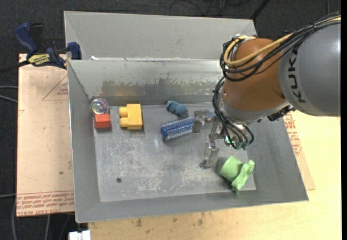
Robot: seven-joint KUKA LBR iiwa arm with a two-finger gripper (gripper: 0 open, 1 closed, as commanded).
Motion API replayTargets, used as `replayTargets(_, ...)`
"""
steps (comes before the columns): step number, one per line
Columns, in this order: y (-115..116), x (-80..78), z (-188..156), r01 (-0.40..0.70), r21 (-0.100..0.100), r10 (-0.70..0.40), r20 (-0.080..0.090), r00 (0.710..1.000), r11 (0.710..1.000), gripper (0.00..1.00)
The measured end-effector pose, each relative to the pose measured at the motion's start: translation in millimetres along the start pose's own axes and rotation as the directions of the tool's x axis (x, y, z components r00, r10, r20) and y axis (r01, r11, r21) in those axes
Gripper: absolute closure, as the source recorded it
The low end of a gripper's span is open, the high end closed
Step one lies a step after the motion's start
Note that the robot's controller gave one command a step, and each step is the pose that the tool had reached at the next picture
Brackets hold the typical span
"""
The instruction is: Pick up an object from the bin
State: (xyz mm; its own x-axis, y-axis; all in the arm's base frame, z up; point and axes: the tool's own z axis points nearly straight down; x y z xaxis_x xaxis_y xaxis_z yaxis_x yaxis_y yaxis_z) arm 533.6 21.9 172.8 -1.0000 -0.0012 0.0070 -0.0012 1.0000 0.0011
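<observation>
My gripper (206, 140) hangs under the arm's orange cover over the right half of the bin floor, open, with bare floor between its fingers. One fingertip (205, 164) stands just left of a light green lumpy thing (235, 172) near the front right corner. The other fingertip (201, 118) is close to the right end of a blue ribbed cylinder (178, 129) that lies tilted in the middle. A small blue curved piece (176, 107) lies behind the cylinder, near the back wall.
At the back left lie a yellow toy brick (131, 116) and a red block (102, 121) with a clear shiny ball (99, 106) at its far end. The arm and its cables cover the bin's back right part.
</observation>
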Motion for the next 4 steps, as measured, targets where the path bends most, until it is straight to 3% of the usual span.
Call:
replayTargets(1,24,-69.5,73,0.247,0.001,-0.247,0.009,0.969,0.969,0.00)
replayTargets(2,23,-70.2,70,0.245,0.002,-0.245,0.010,0.969,0.969,1.00)
replayTargets(3,19,-61.5,-25,0.269,0.005,-0.269,0.018,0.963,0.963,1.00)
replayTargets(4,19,-60.0,-20,0.269,0.002,-0.269,0.010,0.963,0.963,0.00)
